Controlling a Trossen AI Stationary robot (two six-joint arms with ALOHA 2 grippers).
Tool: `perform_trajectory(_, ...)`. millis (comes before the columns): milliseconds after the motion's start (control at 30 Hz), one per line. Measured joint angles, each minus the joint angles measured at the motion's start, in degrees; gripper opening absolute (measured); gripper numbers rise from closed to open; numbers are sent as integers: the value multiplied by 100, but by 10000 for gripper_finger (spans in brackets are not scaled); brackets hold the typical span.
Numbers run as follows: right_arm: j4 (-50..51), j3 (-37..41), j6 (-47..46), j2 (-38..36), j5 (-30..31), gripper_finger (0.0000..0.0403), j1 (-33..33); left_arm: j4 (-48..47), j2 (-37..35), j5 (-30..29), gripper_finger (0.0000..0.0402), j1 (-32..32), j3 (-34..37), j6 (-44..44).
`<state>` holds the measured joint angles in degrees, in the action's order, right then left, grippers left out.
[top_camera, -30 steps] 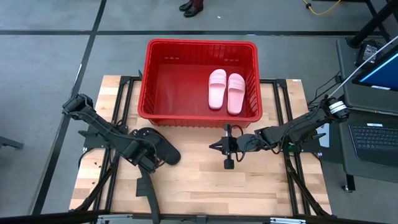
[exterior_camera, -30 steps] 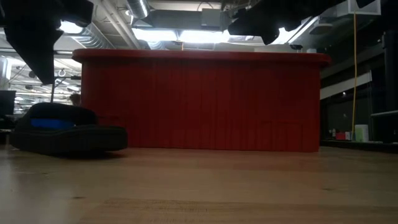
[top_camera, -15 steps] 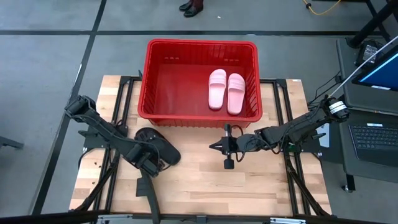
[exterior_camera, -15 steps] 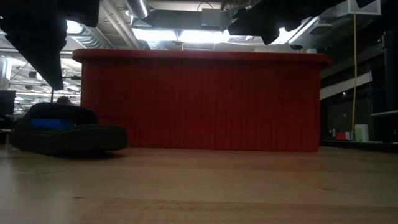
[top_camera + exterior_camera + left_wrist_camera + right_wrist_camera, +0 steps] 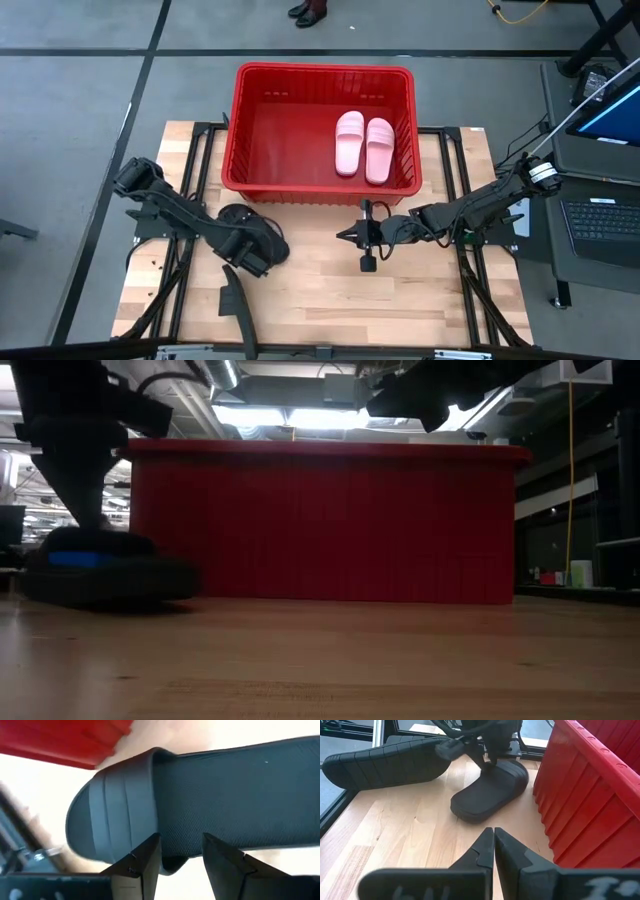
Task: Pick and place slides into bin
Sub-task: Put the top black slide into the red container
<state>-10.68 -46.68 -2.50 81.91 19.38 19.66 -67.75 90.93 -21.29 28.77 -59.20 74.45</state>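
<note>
Presently, reading across the counter (image 5: 330, 290) from left to right:

Item 1. Left end effector (image 5: 181, 862). It is hanging low at the counter's left, directly over a black slide (image 5: 255, 237). In the left wrist view its fingers (image 5: 145, 860) are standing narrowly parted, one on either side of the slide's edge beside the strap, and are not pressing on it. This reads as an approach to a pinch, chosen there because the strap and sole edge give a thin part to grip.

Item 2. Black slide, as above. It is lying flat on the counter just in front of the bin's (image 5: 324, 70) near wall, outside the bin, sole down, so it is waiting to be lifted over the rim.

Item 3. Second black slide (image 5: 385, 760). It is showing in the right wrist view, standing on its side at the counter's front, left of centre; the left arm is leaving it in plain view from above.

Item 4. Bin, red, sitting at the counter's far middle. Two pink slides (image 5: 365, 145) are lying side by side on its floor toward the right wall, already placed.

Item 5. Right end effector (image 5: 493, 851). It is hovering over bare counter, right of centre, near the bin's front wall, fingers pressed together and holding nothing; judged to be waiting clear of the left arm's work.
</note>
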Motion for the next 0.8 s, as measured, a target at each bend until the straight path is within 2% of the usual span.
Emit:
perform_trajectory(233,1,0,13,0,0,17,-5,-83,119,173,139,-74,-165,-160)
perform_trajectory(500,8,-2,18,0,0,16,-4,-306,114,-159,139,-58,-542,-371)
perform_trajectory(800,40,-2,17,0,0,16,-4,-903,366,-167,139,-58,-481,5)
